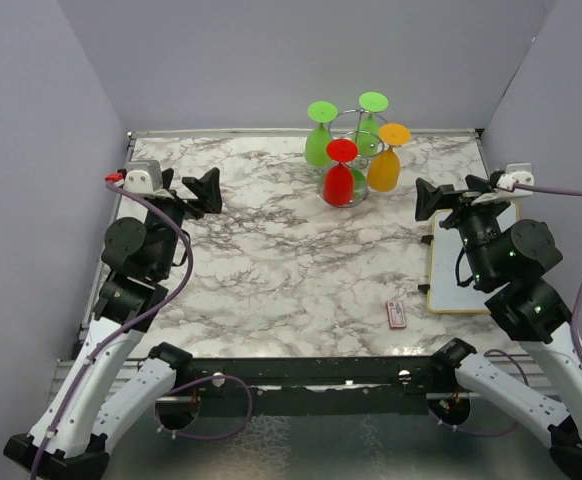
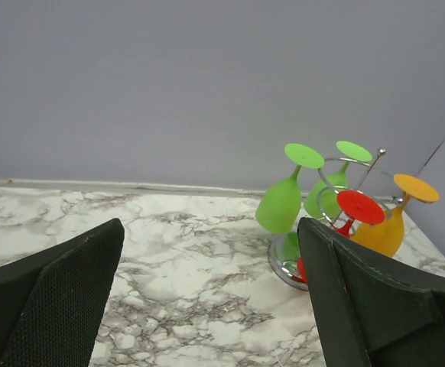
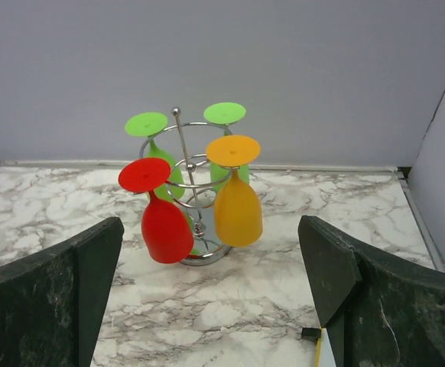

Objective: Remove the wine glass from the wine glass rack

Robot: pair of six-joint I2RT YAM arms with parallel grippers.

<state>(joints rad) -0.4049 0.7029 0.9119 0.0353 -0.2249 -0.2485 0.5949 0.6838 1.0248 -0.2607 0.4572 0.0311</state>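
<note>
Since all four glasses hang foot-up in the wire loops of the rack [image 3: 190, 164], the task is at its very start: nothing is gripped. The rack stands at the far middle of the counter [image 1: 271, 260], close to the back wall. On it the red glass [image 1: 339, 182] hangs on the near side, the orange glass [image 1: 384, 168] toward the right arm, and the green glasses [image 1: 318, 145] on the far and left sides. The left pincer [image 2: 211, 252] is spread wide and holds nothing, over the left part of the counter, well apart from the rack. The right pincer [image 3: 211, 252] is likewise wide and empty, over the right part, facing the rack squarely with the red and orange bowls in the middle of its view.

The step in hand is, I judge, the approach. Which glass is meant I cannot tell; red or orange look easiest, being nearest and unobstructed from the right arm. The next move calls for bringing that pincer forward to a bowl or stem, closing gently, then drawing the foot outward along its loop until it clears the wire, rather than pulling straight up. The rack looks light, so a snagged foot could tip it and its neighbours.
</note>
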